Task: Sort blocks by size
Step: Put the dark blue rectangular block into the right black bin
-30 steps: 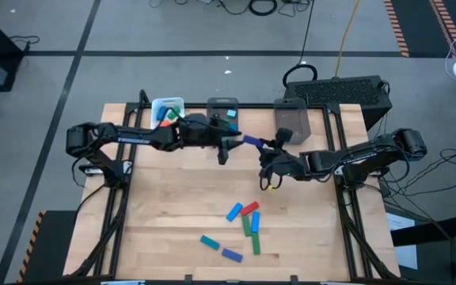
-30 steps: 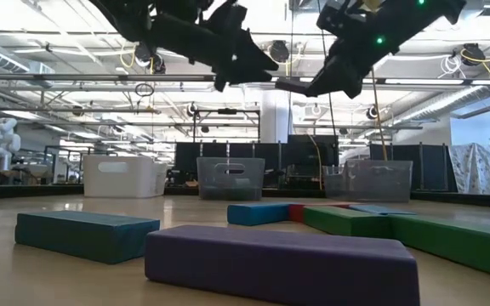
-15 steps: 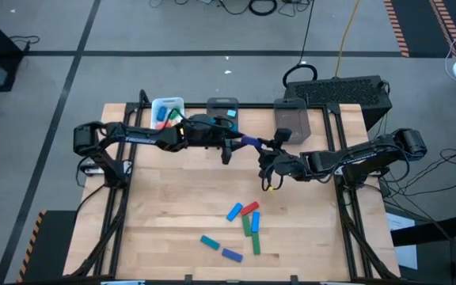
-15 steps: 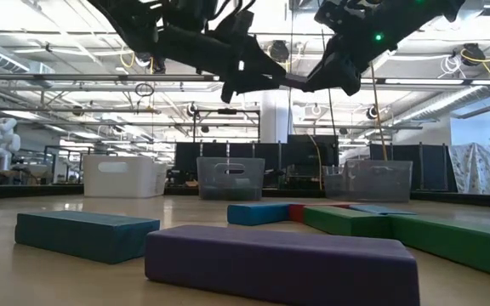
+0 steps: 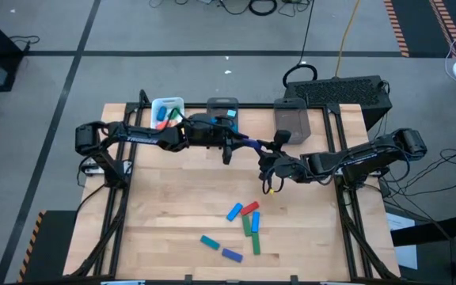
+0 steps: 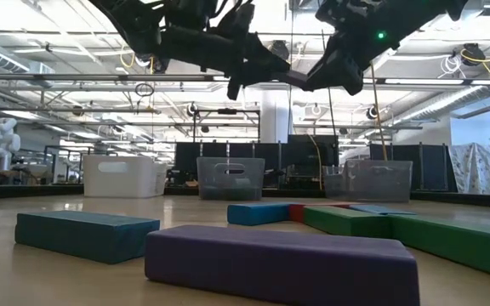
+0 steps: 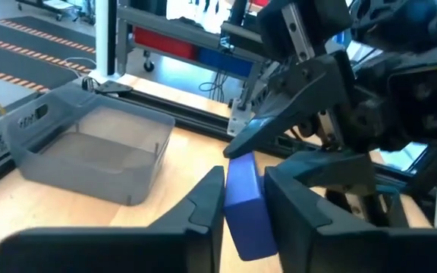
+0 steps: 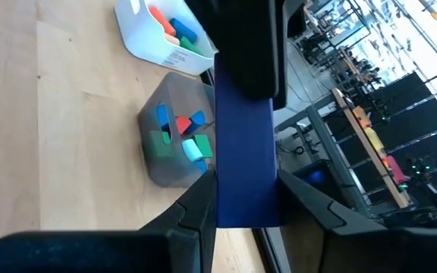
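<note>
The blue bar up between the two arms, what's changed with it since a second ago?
The left claw moved toward the right arm and closed around the free end of the blue bar, which the right claw holds at its other end. So a handover is under way above the table. The right arm, the loose blocks and the bins stayed put.

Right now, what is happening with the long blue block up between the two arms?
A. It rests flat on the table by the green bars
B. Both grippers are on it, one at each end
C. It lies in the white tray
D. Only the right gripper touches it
B: the long blue block hangs above the table with the left gripper closing on one end and the right gripper clamped on the other.
</note>
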### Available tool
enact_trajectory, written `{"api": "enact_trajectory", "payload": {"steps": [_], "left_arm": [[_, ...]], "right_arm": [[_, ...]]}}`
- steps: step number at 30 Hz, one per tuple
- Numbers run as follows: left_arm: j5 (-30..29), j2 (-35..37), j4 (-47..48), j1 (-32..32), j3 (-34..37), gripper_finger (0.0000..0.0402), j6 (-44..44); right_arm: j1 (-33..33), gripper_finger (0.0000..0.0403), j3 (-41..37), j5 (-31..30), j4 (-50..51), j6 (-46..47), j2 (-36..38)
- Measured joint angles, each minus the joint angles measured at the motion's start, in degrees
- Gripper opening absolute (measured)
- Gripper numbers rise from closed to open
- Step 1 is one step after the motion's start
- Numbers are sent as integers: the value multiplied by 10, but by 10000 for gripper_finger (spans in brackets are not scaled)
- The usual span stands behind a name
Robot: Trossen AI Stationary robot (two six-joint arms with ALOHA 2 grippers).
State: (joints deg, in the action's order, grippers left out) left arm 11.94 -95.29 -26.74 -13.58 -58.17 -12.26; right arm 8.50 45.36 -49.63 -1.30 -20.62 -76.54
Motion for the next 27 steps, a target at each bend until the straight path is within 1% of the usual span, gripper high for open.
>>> {"api": "enact_trajectory", "payload": {"steps": [3,6,9,10,14,17,19,21,27], "left_arm": [[7,0,0,-4,0,78,-3],[34,0,0,-12,0,78,-3],[39,0,-1,-15,-1,79,-8],[40,0,-1,-14,-1,86,-8],[43,0,5,-14,0,141,2],[43,-1,5,-14,0,158,10],[43,-1,5,-14,0,155,10],[43,-1,5,-14,0,141,10],[43,-9,1,-14,-5,78,-4]], "right_arm": [[2,98,0,-2,0,-2,0],[3,98,0,-7,-2,0,0],[3,98,0,-16,-3,0,0],[3,98,0,-15,-4,0,0],[7,98,0,-31,-8,6,0],[7,98,0,-32,-7,6,0],[7,98,0,-31,-7,5,0],[7,98,0,-30,-7,5,0],[7,98,0,-35,-2,-1,0]]}}
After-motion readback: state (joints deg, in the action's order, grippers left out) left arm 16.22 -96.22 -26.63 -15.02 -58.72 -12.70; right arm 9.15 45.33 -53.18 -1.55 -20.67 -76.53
